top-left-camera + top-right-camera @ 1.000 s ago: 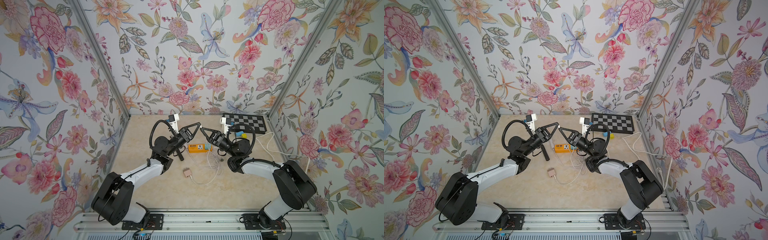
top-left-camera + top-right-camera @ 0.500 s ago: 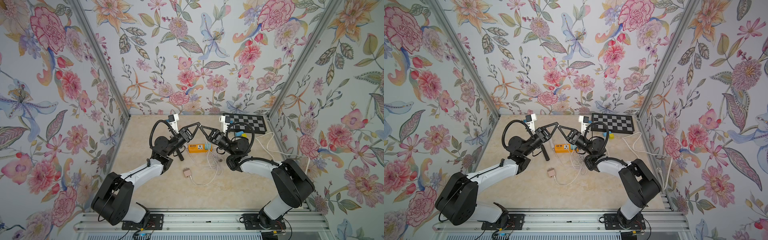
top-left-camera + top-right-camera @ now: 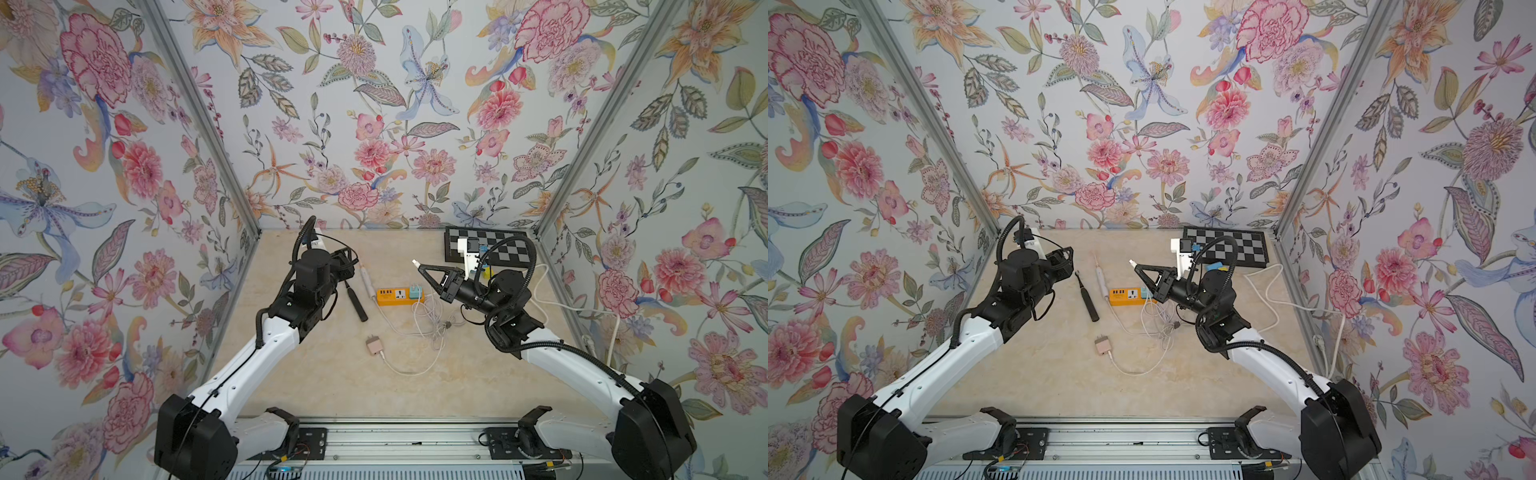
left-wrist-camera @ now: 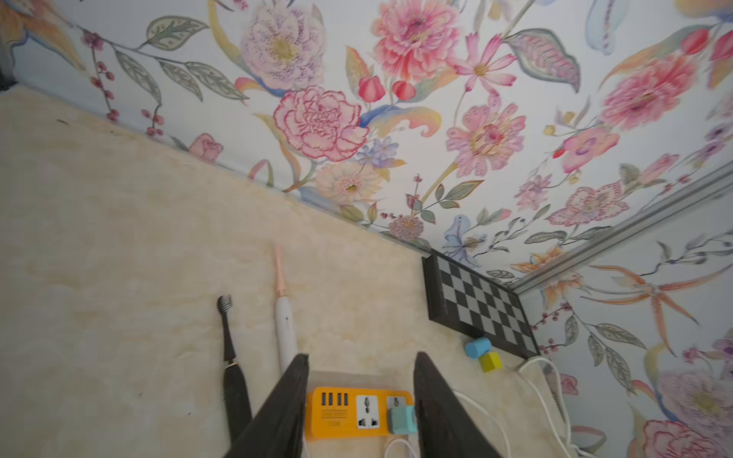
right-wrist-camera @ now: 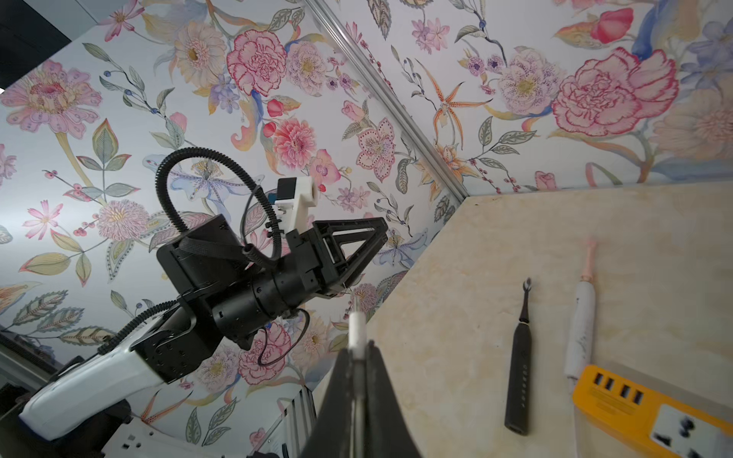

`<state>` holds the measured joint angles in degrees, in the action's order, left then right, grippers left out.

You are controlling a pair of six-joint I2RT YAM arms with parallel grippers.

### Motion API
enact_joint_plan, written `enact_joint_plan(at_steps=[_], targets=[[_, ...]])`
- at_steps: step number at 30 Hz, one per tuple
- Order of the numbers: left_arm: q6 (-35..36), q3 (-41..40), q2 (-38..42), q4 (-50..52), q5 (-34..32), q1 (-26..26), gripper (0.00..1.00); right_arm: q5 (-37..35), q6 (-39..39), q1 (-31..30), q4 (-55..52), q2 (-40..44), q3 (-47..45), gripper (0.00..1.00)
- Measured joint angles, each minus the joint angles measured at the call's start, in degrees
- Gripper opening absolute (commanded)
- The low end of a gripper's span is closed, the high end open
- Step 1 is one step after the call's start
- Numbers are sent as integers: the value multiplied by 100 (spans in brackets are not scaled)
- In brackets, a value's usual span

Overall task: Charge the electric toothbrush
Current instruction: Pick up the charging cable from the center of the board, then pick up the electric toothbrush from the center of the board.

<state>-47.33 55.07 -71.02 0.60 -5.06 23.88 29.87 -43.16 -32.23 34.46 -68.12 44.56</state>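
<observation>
Lying flat, side by side: slim black electric toothbrush (image 3: 356,304) and white electric toothbrush with pink head (image 3: 368,286), the white one just beside the orange plastic power strip (image 3: 397,296). Right gripper (image 5: 359,349) pinches small white cable connector (image 5: 355,327), held aloft. Left gripper (image 4: 361,357) spread, empty. Risks, as I judge them: connector twisting in the pinch; an unheld brush sliding when pushed.

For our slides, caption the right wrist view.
Right gripper shut on white cable plug; black toothbrush, white toothbrush, orange power strip on table.
</observation>
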Motion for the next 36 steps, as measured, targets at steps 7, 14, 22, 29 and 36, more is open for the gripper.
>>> enact_joint_plan(at_steps=[7,14,22,29,36], targets=[[-184,-208,-1515,586,219,-138,54,-103,564,-22,-1117,299,-46,1],[-365,-186,-2594,581,632,-138,57,-144,693,-33,-1504,299,-120,1],[-328,-103,-3080,341,968,-138,47,-170,761,-33,-1567,234,-120,1],[-271,59,-3305,151,1023,-138,37,-177,785,-33,-1596,127,-118,1],[-317,59,-3351,118,940,-138,19,-234,822,-31,-1757,127,-116,1]])
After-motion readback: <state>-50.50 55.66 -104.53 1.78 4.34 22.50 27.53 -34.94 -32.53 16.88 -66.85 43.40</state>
